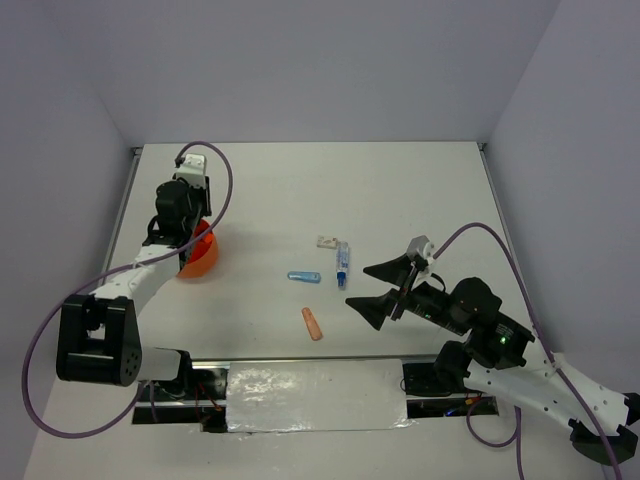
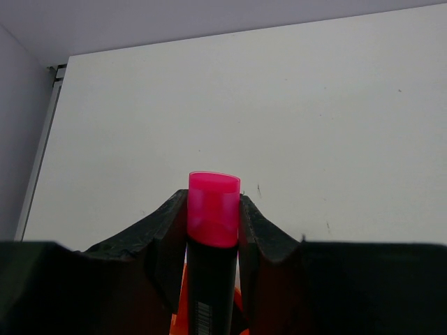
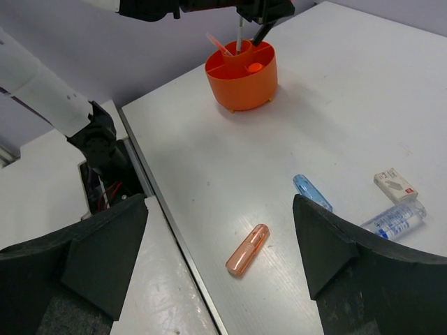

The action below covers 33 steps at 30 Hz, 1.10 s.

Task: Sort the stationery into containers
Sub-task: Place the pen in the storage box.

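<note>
My left gripper (image 2: 214, 199) is shut on a black highlighter (image 2: 211, 279) with a pink cap, its jaws pressing both sides just below the cap. Orange shows under it: the round orange tub (image 1: 203, 258), which the left gripper (image 1: 188, 232) hangs over. In the right wrist view the tub (image 3: 241, 82) has divider walls, two thin pens standing in it and an orange cap (image 3: 255, 68). My right gripper (image 1: 360, 287) stands wide open and holds nothing, higher than and to one side of an orange plastic tube. A small blue marker (image 3: 311, 191), a white block (image 3: 395, 185) and a clear blue marker (image 3: 395, 221) lie beyond.
The table's front edge, a metal rail (image 3: 171, 234), runs just beside the orange tube. The left arm's base (image 1: 210, 383) and cables sit at the near left. Grey walls close in the table on three sides.
</note>
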{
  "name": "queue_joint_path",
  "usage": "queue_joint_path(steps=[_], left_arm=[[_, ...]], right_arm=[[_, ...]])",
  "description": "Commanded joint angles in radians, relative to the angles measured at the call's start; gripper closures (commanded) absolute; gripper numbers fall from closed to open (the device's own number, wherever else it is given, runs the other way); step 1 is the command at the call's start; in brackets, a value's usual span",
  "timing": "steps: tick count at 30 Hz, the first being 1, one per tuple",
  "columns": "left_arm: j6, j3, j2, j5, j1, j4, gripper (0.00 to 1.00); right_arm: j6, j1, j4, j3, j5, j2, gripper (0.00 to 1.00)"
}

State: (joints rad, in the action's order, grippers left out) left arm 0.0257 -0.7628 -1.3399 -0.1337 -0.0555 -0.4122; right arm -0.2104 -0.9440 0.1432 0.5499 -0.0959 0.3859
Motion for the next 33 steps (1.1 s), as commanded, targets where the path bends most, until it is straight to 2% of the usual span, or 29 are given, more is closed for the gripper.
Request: queue_joint_path(steps=[1, 11, 15, 17, 18, 22, 24, 28, 30, 33], left_arm=[[0.006, 0.002, -0.007, 0.005, -0.006, -0.053, 0.67], [0.005, 0.028, -0.054, -0.060, -0.009, -0.077, 0.69], [0.003, 0.040, -0.047, -0.070, -0.010, -0.089, 0.56], [0.003, 0.048, -0.044, -0.078, -0.012, -0.096, 0.54], [0.005, 0.048, -0.044, -0.080, -0.014, -0.096, 0.48], [0.008, 0.051, -0.036, -0.086, -0.014, -0.096, 0.42], [0.006, 0.057, -0.027, -0.090, -0.014, -0.105, 0.33], [0.006, 0.051, -0.013, -0.090, -0.015, -0.099, 0.30], [0.002, 0.039, -0.001, -0.083, -0.014, -0.094, 0.20], [-0.003, 0.037, 0.034, -0.078, -0.014, -0.099, 0.17]], right_arm=[[0.014, 0.004, -0.014, 0.013, -0.016, -0.009, 0.09], [0.014, 0.004, -0.017, 0.007, -0.016, -0.009, 0.09], [0.016, 0.004, -0.017, 0.010, -0.018, -0.004, 0.09], [0.016, 0.004, -0.017, 0.010, -0.019, -0.004, 0.09], [0.016, 0.004, -0.019, 0.010, -0.018, -0.004, 0.09], [0.017, 0.004, -0.021, 0.012, -0.019, -0.001, 0.09], [0.017, 0.004, -0.021, 0.013, -0.019, 0.004, 0.08], [0.019, 0.004, -0.022, 0.018, -0.019, 0.013, 0.08], [0.017, 0.004, -0.022, 0.018, -0.019, 0.016, 0.08], [0.011, 0.004, -0.033, 0.015, -0.019, 0.024, 0.09]])
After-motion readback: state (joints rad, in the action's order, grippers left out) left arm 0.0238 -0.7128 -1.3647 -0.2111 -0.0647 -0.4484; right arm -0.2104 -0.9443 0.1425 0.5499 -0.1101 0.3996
